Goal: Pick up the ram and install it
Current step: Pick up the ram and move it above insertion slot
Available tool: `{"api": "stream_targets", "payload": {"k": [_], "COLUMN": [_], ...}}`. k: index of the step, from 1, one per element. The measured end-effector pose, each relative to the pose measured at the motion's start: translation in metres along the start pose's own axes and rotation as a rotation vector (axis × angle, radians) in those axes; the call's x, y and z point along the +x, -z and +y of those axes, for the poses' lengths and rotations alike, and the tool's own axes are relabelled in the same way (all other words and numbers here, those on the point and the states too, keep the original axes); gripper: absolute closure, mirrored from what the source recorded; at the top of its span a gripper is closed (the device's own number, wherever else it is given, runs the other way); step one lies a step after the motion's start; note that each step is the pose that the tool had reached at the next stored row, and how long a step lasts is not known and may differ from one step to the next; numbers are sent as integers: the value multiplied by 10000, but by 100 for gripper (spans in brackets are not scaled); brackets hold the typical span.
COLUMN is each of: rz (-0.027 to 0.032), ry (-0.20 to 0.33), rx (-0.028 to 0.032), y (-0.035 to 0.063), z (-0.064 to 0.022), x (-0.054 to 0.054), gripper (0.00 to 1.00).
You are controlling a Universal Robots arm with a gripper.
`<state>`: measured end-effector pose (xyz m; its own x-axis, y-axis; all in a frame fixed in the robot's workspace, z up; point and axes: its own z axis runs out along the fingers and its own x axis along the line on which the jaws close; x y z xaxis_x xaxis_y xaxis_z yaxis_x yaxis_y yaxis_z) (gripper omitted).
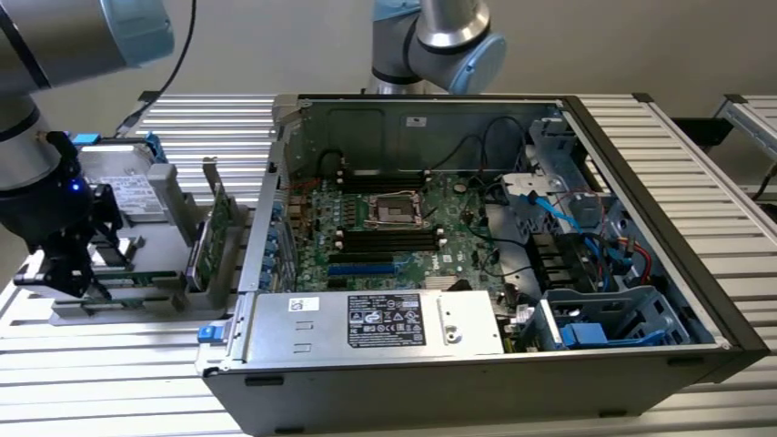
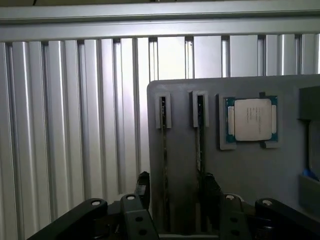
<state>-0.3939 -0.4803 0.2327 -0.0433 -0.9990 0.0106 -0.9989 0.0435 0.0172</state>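
Observation:
Two ram sticks stand on edge in slots of a grey holder (image 2: pixel 280 170); one ram stick (image 2: pixel 163 145) and the other ram stick (image 2: pixel 199 142) run side by side. My gripper (image 2: pixel 176 192) hangs open just above them, with one black finger (image 2: pixel 142 187) outside the holder's edge and the other finger (image 2: pixel 210 187) just past the second stick. Nothing is gripped. In the exterior view the gripper (image 1: pixel 67 273) hovers over the holder (image 1: pixel 122 305) at the left, where a green ram edge (image 1: pixel 146 276) shows. The motherboard (image 1: pixel 388 232) lies inside the open computer case (image 1: pixel 631 273).
A square silver processor (image 2: pixel 252 120) sits in the holder beside the sticks. A green expansion card stands upright between the holder and the case. A power supply (image 1: pixel 377 323) fills the case's near side, with cables and drive bays (image 1: pixel 583 264) on the exterior view's right. Ribbed aluminium table (image 2: pixel 65 125) lies all around.

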Motion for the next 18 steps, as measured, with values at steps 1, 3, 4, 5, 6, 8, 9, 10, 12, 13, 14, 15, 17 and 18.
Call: {"api": "stream_targets", "payload": {"k": [1, 3, 4, 5, 6, 8, 9, 10, 12, 13, 14, 15, 17, 18], "rz": [0, -1, -2, -3, -3, -6, -8, -10, -12, -13, -15, -18, -26, -26], "ry": [-22, -67, -90, -113, -134, -164, -176, -190, -219, -226, -231, -236, -241, -244], "rx": [2, 8, 10, 13, 14, 18, 19, 21, 24, 26, 27, 25, 25, 24], "y": [-18, -55, -73, -92, -111, -146, -164, -183, -221, -237, -255, -273, -310, -328], "z": [-1, -3, -4, -5, -6, -7, -7, -8, -8, -8, -9, -9, -10, -10], "x": [16, 46, 60, 75, 86, 97, 102, 106, 109, 109, 109, 109, 108, 108], "gripper": [46, 46, 46, 46, 46, 46, 46, 46, 46, 46, 46, 46, 46, 46]}}
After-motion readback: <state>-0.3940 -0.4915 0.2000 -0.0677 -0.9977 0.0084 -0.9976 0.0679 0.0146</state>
